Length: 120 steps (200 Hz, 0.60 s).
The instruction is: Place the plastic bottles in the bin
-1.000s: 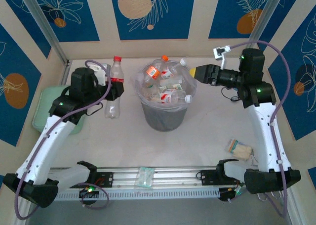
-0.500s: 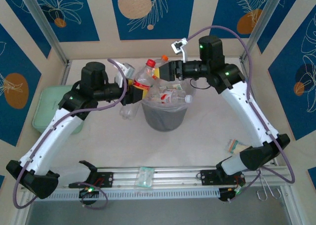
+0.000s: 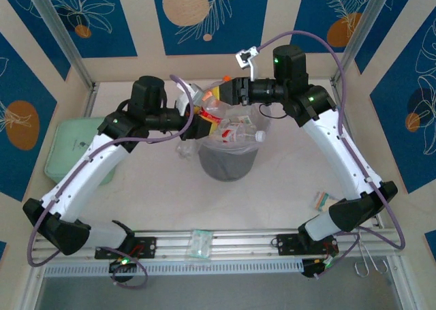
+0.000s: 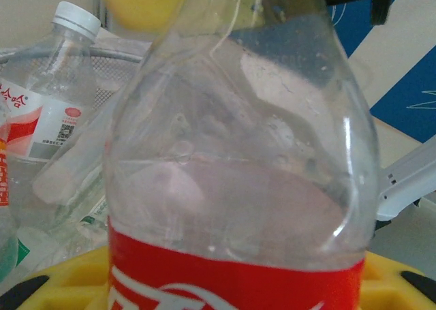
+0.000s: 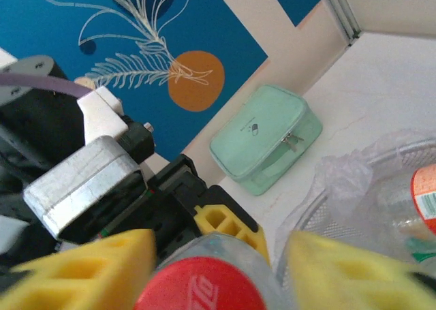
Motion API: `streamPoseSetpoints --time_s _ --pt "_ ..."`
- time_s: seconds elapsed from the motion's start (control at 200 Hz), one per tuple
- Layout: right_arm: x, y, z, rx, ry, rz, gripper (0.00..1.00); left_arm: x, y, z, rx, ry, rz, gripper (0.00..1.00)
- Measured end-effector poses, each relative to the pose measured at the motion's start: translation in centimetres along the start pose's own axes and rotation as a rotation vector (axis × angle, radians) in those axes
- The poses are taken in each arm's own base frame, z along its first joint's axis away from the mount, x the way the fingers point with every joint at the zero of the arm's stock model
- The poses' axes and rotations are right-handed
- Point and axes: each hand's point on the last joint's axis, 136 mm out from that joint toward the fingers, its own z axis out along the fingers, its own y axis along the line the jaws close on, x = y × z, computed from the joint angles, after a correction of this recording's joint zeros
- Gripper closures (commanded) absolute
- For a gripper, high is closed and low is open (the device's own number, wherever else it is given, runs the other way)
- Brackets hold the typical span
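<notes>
Over the left rim of a round grey metal-mesh bin (image 3: 228,163), lined with a clear bag and heaped with small plastic bottles (image 3: 238,129), a clear plastic bottle with a red label and red cap (image 3: 206,116) hangs tilted, its base outside the rim. At the label, the left tool (image 3: 199,125) grips its body. Yellow fingers of the right tool (image 3: 221,93) flank the cap; whether they pinch it cannot be told. A mint-green zipped case (image 3: 68,146) lies at the left edge of the tabletop (image 3: 286,187).
</notes>
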Motion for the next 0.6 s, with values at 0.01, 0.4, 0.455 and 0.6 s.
streamPoseSetpoints --time_s 0.01,0.4,0.455,0.6 --pt "0.0 0.0 0.0 0.0 0.0 -0.006 0.65 0.0 0.0 0.0 0.0 0.0 0.0 0.78" --pt "-2.3 -0.1 -3.1 0.06 -0.094 -0.028 0.88 -2.6 -0.4 0.6 0.003 -0.036 0.057 0.17" --pt "-3.3 -0.7 -4.7 0.094 -0.145 -0.021 0.89 -3.2 -0.5 0.4 -0.006 -0.051 0.08 0.1" --pt "-6.9 -2.5 -11.5 0.236 -0.364 0.01 0.92 -4.8 -0.4 0.0 -0.036 -0.096 0.119 0.0"
